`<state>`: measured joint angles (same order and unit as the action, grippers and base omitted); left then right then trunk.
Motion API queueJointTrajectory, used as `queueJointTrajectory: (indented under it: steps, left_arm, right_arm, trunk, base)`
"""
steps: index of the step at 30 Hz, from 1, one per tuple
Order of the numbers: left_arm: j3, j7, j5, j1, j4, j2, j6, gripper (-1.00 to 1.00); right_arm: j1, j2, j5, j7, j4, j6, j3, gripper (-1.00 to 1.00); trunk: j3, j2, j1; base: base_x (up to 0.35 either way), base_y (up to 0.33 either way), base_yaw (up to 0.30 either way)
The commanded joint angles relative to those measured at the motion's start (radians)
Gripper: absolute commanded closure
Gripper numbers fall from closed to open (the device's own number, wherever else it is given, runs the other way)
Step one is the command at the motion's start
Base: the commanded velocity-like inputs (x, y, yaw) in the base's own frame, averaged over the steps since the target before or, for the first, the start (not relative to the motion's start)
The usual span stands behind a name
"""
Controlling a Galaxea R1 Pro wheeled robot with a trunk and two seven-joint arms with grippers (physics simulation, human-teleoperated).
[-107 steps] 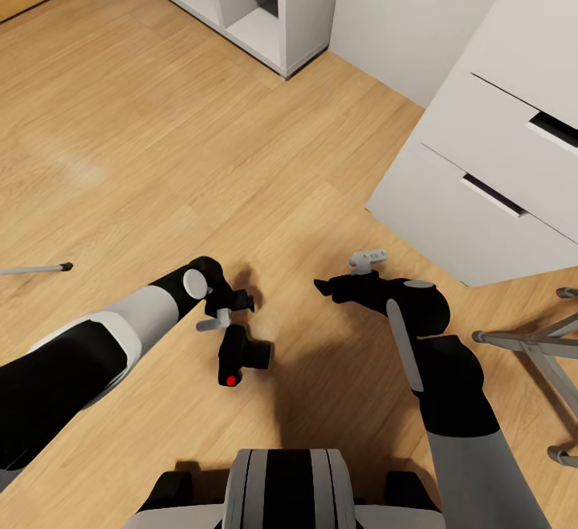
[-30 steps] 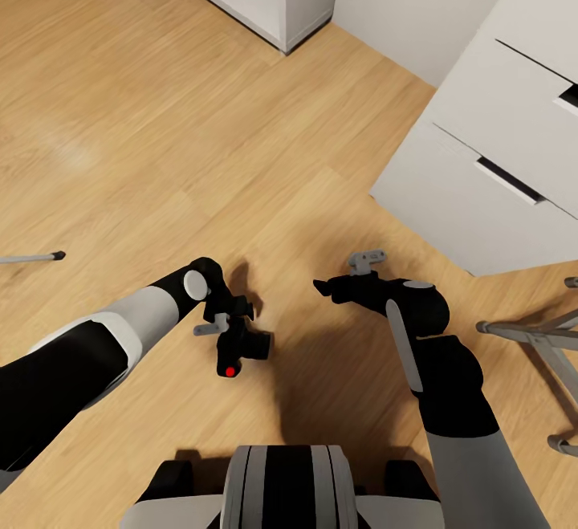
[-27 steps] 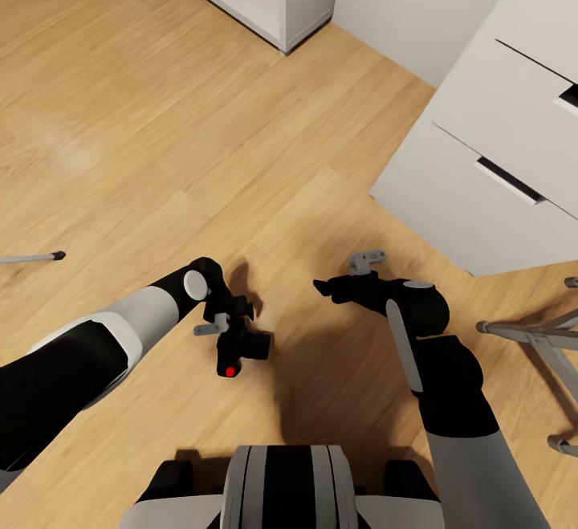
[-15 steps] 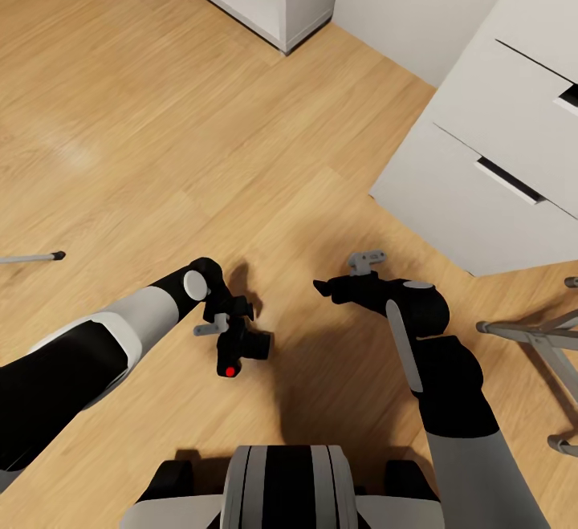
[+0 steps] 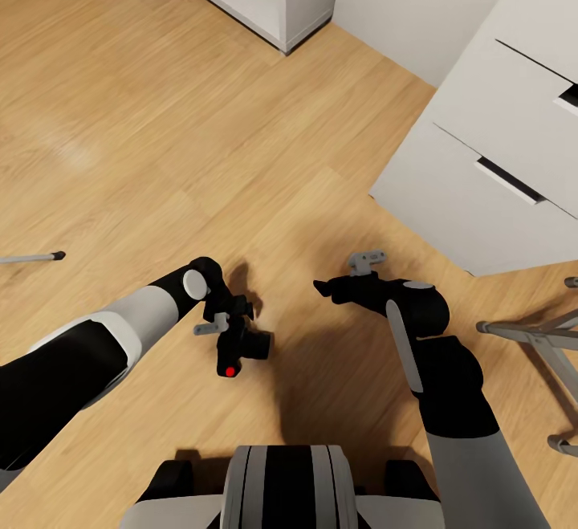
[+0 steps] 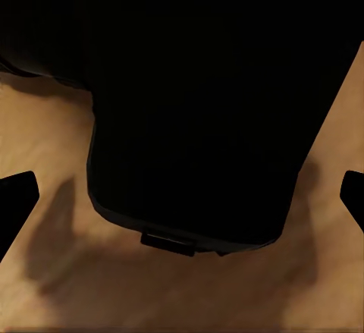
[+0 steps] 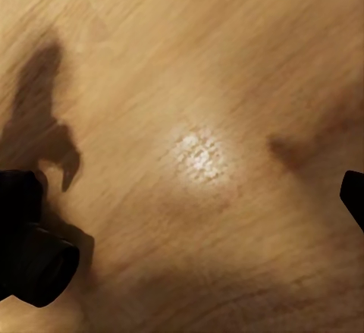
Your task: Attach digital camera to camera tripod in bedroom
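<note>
Wood floor (image 5: 160, 111), left pincer (image 5: 229, 322) open around digital camera (image 5: 239, 350)

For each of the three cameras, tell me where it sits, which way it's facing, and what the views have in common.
Head view: on the robot's head, looking down at the light wood plank floor, both arms and the white drawer chest.
Left wrist view: on the left arm, facing the small black digital camera with a red dot close up; black fingers at the edges.
Right wrist view: on the right arm, facing the floor.
Shared: all three show the digital camera.
</note>
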<state>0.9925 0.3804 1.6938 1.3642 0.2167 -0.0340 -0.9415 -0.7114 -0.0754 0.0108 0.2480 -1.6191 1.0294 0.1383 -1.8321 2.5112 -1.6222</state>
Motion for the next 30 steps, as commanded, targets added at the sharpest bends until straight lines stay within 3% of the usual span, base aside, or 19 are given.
queueJointTrajectory:
  steps: [1,30]
  left_arm:
    - [-0.001,0.008,-0.004,0.000,0.001,0.000,-0.002,-1.00]
    - [0.000,0.016,-0.008,-0.006,0.001,-0.005,0.000,-1.00]
  right_arm:
    - [0.000,0.000,0.001,0.002,-0.001,0.004,0.000,-1.00]
    - [0.003,0.000,0.001,0.002,-0.001,0.004,0.000,-1.00]
  trunk:
    - [0.000,0.000,0.000]
    - [0.000,0.000,0.000]
  base:
    - [0.000,0.000,0.000]
    - [0.000,0.000,0.000]
